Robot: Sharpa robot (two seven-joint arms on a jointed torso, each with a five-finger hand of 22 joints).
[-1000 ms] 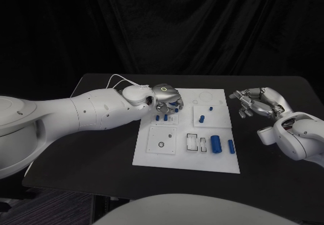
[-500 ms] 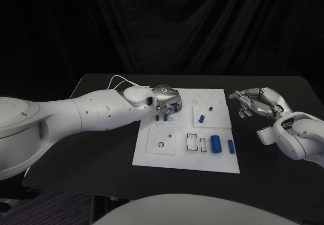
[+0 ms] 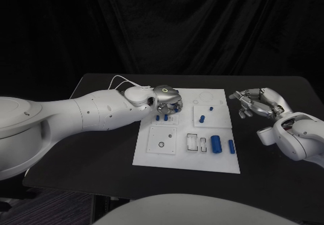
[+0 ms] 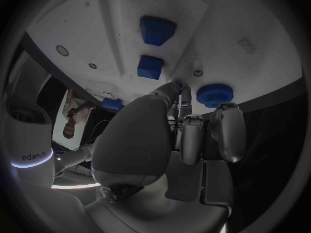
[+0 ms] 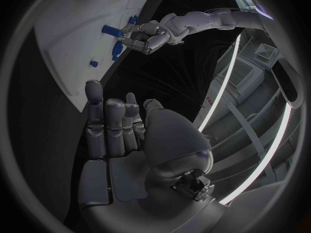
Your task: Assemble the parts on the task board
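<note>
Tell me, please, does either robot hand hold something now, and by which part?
The right robot hand holds nothing; its fingers are apart beside the board. The left robot hand is over blue parts, but a hold cannot be told.

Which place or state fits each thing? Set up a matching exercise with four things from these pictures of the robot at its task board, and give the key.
Things:
1. left hand
2. right hand
3. task board
4. large blue cylinder

Places or states:
A. white, lying flat in the middle of the black table
B. off the board's right edge, above the bare table, holding nothing
C. lying on the board's near right part
D. over the board's far left part, fingers down among small blue parts

Pairs: 1-D, 2-B, 3-A, 4-C
</note>
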